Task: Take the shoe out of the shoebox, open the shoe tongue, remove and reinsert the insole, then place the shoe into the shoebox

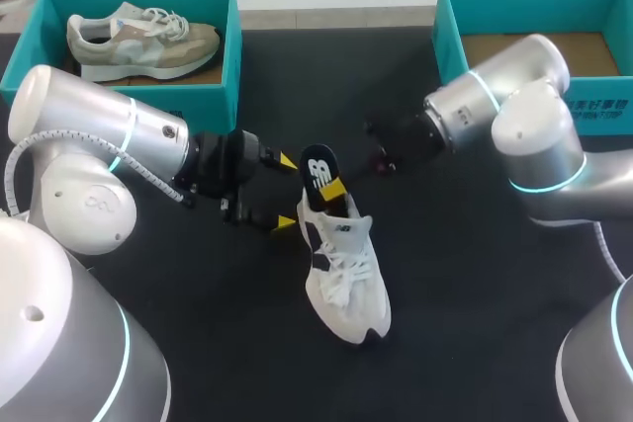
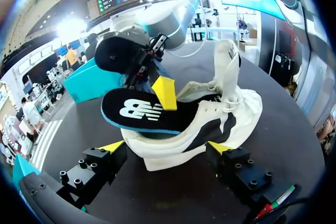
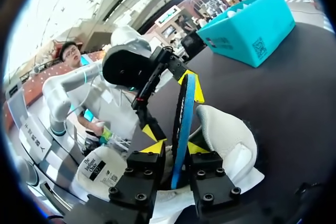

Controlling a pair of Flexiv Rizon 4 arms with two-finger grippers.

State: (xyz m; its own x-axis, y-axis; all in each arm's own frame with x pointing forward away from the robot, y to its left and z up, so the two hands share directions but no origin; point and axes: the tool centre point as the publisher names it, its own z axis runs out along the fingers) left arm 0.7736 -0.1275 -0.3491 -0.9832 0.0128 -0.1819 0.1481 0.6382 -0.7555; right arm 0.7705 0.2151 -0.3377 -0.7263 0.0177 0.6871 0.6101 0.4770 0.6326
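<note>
A white shoe [image 1: 346, 269] with black side panels lies on the dark table, its heel toward my left arm. A black insole [image 1: 318, 177] with a blue edge sticks up out of the heel opening. My right gripper [image 1: 329, 186] is part open around the insole [image 3: 184, 119], which stands on edge between its yellow tips [image 3: 175, 148]. My left gripper [image 1: 286, 192] is open, its fingertips clear of the shoe's heel [image 2: 173, 148]. In the left wrist view the insole [image 2: 139, 111] lies over the shoe [image 2: 223, 121], with one right fingertip [image 2: 164, 93] on it.
A teal shoebox [image 1: 223, 46] at the back left holds a beige shoe [image 1: 138, 39]. A second teal shoebox [image 1: 455, 32] at the back right has a bare cardboard floor. Dark tabletop spreads around and in front of the white shoe.
</note>
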